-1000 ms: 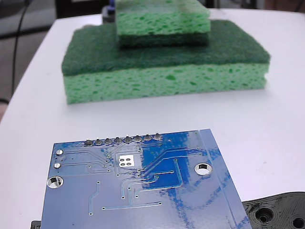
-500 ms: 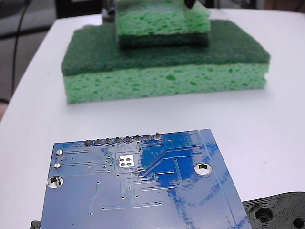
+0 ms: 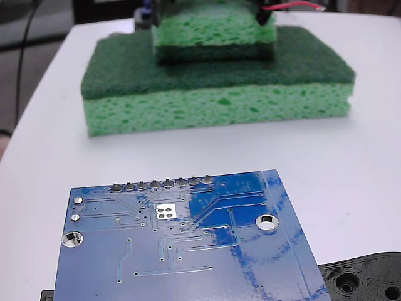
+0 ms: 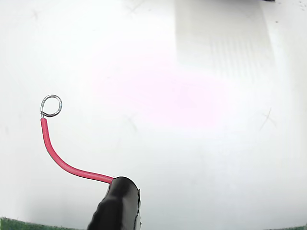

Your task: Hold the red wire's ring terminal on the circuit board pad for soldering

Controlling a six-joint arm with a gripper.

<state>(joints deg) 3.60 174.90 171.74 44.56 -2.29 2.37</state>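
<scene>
Your gripper (image 4: 117, 203) grips the wire (image 4: 62, 160) at the table's far edge; the pad (image 3: 166, 211) lies near the front edge.

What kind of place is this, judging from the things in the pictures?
Probably an electronics or soldering workbench. A bare blue circuit board with solder pins lies on a white table, green sponges are stacked behind it, and the hand carries a red wire ending in a ring terminal.

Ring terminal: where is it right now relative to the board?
Wrist view shows the ring terminal at mid-left, on the red wire, over bare white table. In the fixed view the wire is at the top edge, above the sponges, far behind the circuit board.
</scene>
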